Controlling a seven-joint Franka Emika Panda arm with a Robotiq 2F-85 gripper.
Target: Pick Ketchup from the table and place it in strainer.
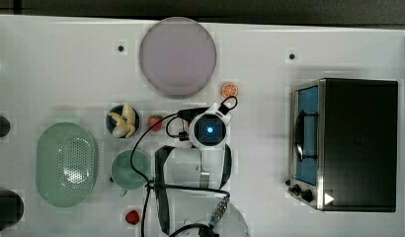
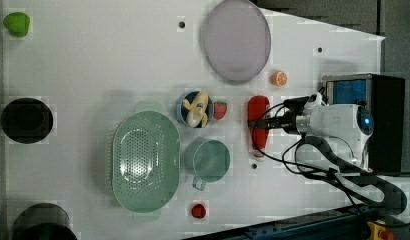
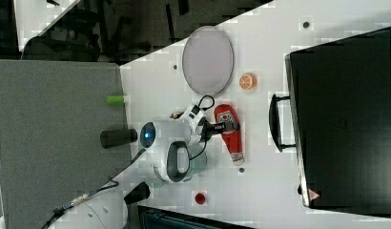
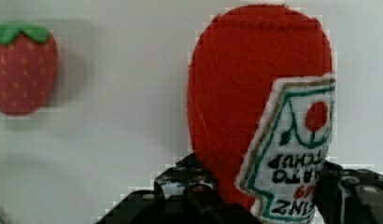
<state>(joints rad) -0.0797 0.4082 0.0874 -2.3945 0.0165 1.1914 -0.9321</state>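
Ketchup bottle: the red bottle [image 2: 258,125] lies flat on the white table [image 2: 93,60], right of centre in the left view, just right of a strawberry [image 2: 220,110].
Gripper: the gripper [image 4: 262,198] straddles the bottle's labelled body in the wrist view; a black finger [image 4: 180,186] sits on each side.
Jaws: partly closed about the bottle; a firm squeeze is hard to judge here.
Strainer: the mint-green strainer [image 2: 145,160] sits left of centre in the left view, well apart from the bottle, nothing in it.
Between them: a green cup [image 2: 209,161] and a bowl with a banana [image 2: 195,107].
Upper middle: a grey plate [image 2: 236,39], with an orange slice [image 2: 279,78] near it.
Right edge: a toaster oven [image 1: 356,143] in the top view.
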